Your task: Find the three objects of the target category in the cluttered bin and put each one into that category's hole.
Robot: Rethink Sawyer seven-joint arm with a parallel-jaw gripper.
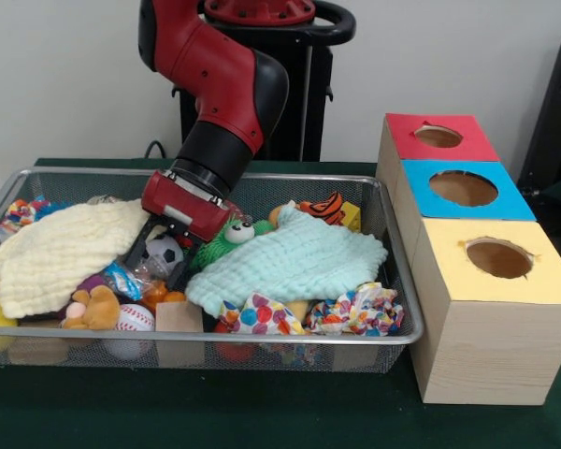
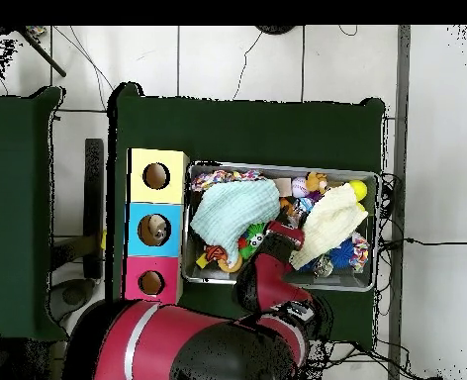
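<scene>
The wire mesh bin (image 1: 399, 281) stands on the green table, full of toys and cloths; it also shows in the overhead view (image 2: 377, 228). My gripper (image 1: 165, 254) is low inside the bin, left of middle, right at a small soccer ball (image 1: 165, 251). Its red wrist block hides how it stands. In the overhead view the gripper (image 2: 280, 234) sits between the two cloths. Three boxes stand beside the bin, each with a round hole: red (image 1: 438, 137), blue (image 1: 463, 188) and yellow (image 1: 498, 258).
A cream cloth (image 1: 61, 253) covers the bin's left. A mint cloth (image 1: 290, 262) covers the right. Around the gripper lie a green googly-eyed toy (image 1: 229, 236), a baseball (image 1: 134, 320), a wood block (image 1: 179, 318), an orange plush (image 1: 98, 307) and dotted fabric (image 1: 257, 313).
</scene>
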